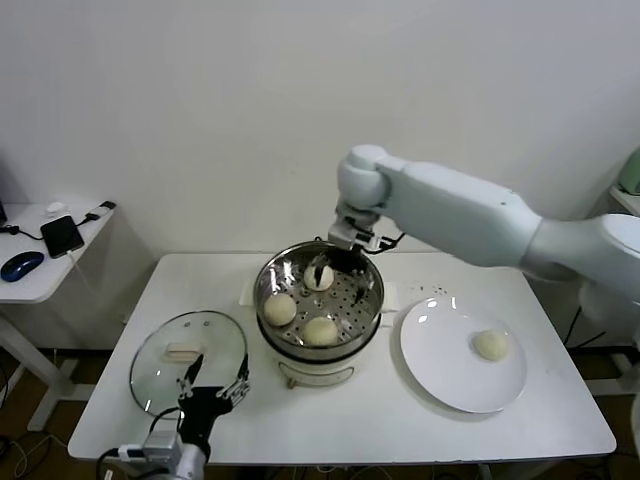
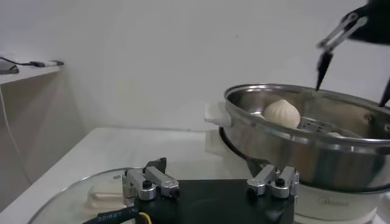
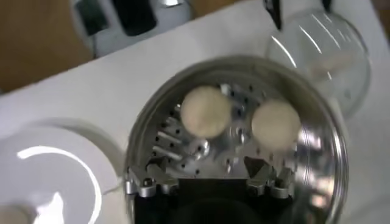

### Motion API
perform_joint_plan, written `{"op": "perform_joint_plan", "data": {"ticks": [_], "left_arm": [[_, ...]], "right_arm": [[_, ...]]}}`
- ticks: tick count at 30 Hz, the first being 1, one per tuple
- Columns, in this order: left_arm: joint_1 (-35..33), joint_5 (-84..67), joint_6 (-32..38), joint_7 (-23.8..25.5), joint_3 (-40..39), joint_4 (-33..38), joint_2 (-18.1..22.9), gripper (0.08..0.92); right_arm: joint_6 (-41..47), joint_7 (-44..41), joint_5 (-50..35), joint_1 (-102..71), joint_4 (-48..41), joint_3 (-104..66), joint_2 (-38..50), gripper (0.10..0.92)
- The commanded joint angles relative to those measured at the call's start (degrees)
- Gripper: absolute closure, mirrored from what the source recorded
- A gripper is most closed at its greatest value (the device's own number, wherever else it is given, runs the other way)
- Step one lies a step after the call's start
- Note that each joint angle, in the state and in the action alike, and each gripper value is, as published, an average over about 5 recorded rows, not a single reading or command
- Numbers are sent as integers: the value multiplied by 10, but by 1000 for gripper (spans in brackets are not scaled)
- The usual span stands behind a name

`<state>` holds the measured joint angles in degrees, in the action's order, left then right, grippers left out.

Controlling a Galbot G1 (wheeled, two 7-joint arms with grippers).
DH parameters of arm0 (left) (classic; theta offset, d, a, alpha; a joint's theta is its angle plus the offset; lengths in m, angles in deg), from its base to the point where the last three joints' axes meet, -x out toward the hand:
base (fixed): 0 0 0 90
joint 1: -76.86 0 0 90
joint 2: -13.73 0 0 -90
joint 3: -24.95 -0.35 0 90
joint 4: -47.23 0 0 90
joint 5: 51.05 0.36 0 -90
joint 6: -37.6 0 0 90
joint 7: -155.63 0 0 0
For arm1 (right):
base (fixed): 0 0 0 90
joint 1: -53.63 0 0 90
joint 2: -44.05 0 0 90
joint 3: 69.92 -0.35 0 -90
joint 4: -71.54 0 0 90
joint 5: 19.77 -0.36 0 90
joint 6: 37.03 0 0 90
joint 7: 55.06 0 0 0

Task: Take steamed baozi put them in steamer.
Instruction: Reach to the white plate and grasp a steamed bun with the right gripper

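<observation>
Steel first: the round shiny stainless-steel steamer pot (image 1: 318, 298) sits upright on its cream-white base at table centre, mouth facing straight up, and being round it has no long axis to call. Three cream-white domed baozi buns lie on its perforated tray, one at the back (image 1: 318, 277), one on the left (image 1: 280, 309), one at the front (image 1: 320, 331). A fourth bun (image 1: 490, 344) waits on the flat white round plate (image 1: 440, 365) to the right. The right gripper (image 1: 333, 262) hangs over the back bun, arm reaching across from the right, wrist bent down, fingers spread and empty. The left gripper (image 1: 213, 378) is held well above the round glass lid (image 1: 160, 360), fingers apart, holding nothing.
</observation>
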<state>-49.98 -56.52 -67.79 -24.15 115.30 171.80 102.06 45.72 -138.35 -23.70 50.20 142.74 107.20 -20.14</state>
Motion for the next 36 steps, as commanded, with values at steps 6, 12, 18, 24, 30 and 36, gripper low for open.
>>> {"op": "perform_joint_plan", "data": {"ticks": [6, 12, 18, 24, 30, 36], "left_arm": [[11, -34, -12, 7, 4, -13, -6, 177], [13, -34, -15, 8, -1, -18, -6, 177], [12, -33, -16, 7, -2, -23, -6, 177], [9, -33, -19, 7, -3, -21, -7, 177], [7, -34, -19, 7, -2, -20, -8, 177], [7, -33, -19, 7, -5, -22, -7, 177]], "right_arm": [[316, 9, 1, -39, 81, -77, 268, 202], [292, 20, 75, -145, 99, -136, 326, 203], [255, 32, 140, -281, 97, -237, 342, 202], [244, 33, 183, -342, 69, -276, 323, 203], [228, 45, 193, -371, 25, -292, 300, 202], [202, 92, 196, -385, -32, -310, 273, 203]]}}
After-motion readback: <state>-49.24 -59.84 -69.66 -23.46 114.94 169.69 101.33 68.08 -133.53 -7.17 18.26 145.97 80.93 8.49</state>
